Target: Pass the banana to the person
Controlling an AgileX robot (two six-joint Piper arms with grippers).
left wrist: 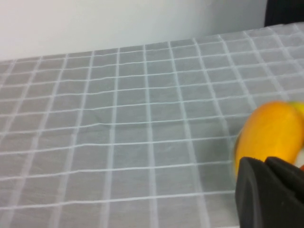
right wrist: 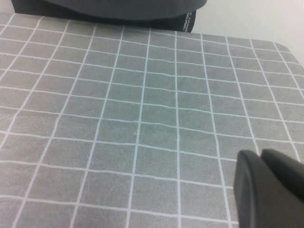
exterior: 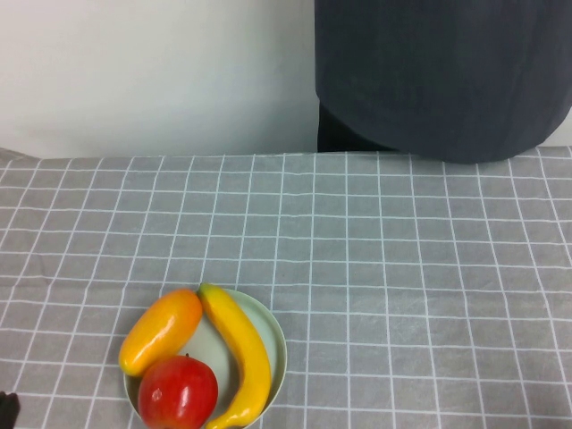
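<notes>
The banana (exterior: pixel 241 353) is long, yellow and curved and lies on the right side of a pale green plate (exterior: pixel 279 344) at the table's front left. The person (exterior: pixel 438 76) stands behind the far edge at the right, in a dark grey-blue top; no hand shows. The person's top also shows in the right wrist view (right wrist: pixel 118 9). My left gripper (left wrist: pixel 263 162) is shut and empty, well above the table to the left of the plate; only a dark bit of it shows in the high view (exterior: pixel 7 407). My right gripper (right wrist: pixel 260 154) is shut and empty above bare cloth.
An orange-yellow oval fruit (exterior: pixel 161 331) and a red apple (exterior: pixel 177 393) share the plate with the banana. The oval fruit fills the space just beyond my left fingers (left wrist: pixel 268 135). A grey checked cloth (exterior: pixel 375 268) covers the table.
</notes>
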